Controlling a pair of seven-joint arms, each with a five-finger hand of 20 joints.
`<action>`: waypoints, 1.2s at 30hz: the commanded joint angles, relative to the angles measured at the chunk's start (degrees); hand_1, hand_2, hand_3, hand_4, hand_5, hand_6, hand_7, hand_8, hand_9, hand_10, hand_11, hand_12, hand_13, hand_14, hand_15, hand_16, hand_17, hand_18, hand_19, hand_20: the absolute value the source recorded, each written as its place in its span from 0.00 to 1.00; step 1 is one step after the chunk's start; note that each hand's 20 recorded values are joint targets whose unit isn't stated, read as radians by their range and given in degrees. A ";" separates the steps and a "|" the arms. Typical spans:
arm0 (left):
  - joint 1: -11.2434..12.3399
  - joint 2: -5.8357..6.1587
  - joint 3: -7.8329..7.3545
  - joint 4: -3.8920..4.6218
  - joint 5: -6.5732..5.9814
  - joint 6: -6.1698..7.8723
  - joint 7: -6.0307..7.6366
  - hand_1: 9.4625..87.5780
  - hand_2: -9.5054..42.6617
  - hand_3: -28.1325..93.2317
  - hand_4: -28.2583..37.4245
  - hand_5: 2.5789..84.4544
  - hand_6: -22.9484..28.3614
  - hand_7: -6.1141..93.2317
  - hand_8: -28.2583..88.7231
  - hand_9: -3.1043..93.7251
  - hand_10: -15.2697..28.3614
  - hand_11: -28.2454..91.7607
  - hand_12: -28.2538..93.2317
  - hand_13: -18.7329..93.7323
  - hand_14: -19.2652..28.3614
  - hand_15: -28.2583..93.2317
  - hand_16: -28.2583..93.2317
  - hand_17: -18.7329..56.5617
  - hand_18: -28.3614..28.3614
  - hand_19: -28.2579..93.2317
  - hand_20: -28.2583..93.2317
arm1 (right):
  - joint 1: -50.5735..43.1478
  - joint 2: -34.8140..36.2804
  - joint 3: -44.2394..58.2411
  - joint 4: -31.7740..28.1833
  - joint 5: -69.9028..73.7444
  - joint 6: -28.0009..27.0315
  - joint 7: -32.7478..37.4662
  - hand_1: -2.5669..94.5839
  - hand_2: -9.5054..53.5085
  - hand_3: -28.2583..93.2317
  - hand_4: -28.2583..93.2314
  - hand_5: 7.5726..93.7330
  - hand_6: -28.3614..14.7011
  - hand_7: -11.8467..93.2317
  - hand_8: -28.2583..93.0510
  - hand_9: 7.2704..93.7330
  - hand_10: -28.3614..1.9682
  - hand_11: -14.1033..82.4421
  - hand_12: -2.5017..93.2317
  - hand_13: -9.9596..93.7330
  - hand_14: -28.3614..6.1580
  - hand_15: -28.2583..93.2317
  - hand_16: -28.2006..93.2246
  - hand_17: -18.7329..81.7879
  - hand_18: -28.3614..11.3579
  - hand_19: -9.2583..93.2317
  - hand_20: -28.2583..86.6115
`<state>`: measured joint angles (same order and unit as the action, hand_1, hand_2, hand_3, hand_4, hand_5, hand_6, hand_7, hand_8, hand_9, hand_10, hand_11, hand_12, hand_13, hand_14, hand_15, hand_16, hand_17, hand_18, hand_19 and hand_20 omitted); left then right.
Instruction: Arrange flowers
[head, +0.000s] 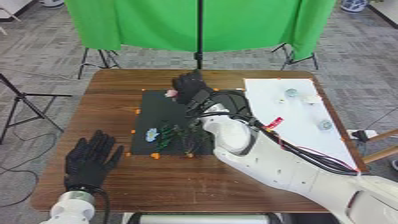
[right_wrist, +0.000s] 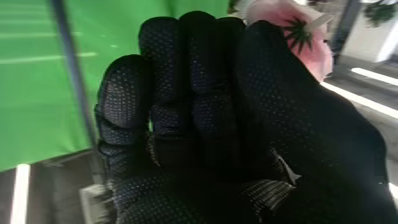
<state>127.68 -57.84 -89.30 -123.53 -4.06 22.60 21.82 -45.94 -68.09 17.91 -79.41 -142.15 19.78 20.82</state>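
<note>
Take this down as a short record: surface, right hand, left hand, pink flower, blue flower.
Surface: brown wooden table bearing a rectangular dark mat
Right hand: black fabric glove, by the mat's far edge
Left hand: black fabric glove, left of the mat, fingers straight
Pink flower: right beside the right hand; grip unclear
Light-blue flower: on the mat's near left part, beside green foliage

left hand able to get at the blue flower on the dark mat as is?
Probably yes: only tabletop and mat edge seem to lie between left hand and blue flower; right arm crosses farther right.
</note>
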 joint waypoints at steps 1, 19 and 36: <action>-0.12 1.91 2.00 1.71 -1.32 -0.12 1.66 0.28 0.44 0.85 0.00 0.47 0.54 0.35 0.11 0.40 0.60 0.54 0.30 0.44 0.57 0.64 0.16 0.23 0.72 0.55 0.39 | 2.70 -4.74 -3.17 3.78 -4.19 -3.43 -1.96 0.62 0.03 0.81 0.00 0.77 0.60 0.45 0.31 0.90 0.58 0.28 0.45 0.76 0.61 0.57 0.58 0.53 0.13 0.88 0.56; -2.71 2.81 3.38 2.57 -1.43 -0.92 1.90 0.29 0.43 0.86 0.00 0.46 0.54 0.37 0.10 0.36 0.56 0.57 0.28 0.42 0.53 0.63 0.16 0.25 0.70 0.52 0.40 | -3.57 -9.63 5.73 7.71 -17.64 -13.30 -7.82 0.62 0.03 0.81 0.00 0.76 0.60 0.45 0.30 0.89 0.59 0.28 0.44 0.75 0.61 0.56 0.58 0.52 0.13 0.87 0.56; -2.56 3.48 3.48 2.42 -1.61 -0.90 2.05 0.29 0.41 0.87 0.00 0.46 0.54 0.36 0.11 0.35 0.54 0.58 0.27 0.40 0.51 0.63 0.15 0.26 0.68 0.49 0.41 | -4.92 -9.40 6.17 5.50 -18.95 -16.88 -7.39 0.60 0.01 0.82 0.00 0.74 0.62 0.42 0.29 0.86 0.58 0.26 0.43 0.74 0.58 0.57 0.56 0.52 0.12 0.87 0.56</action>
<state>124.29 -55.31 -86.21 -121.57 -5.34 21.91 23.85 -49.55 -77.00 21.56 -72.81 -158.86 3.93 13.01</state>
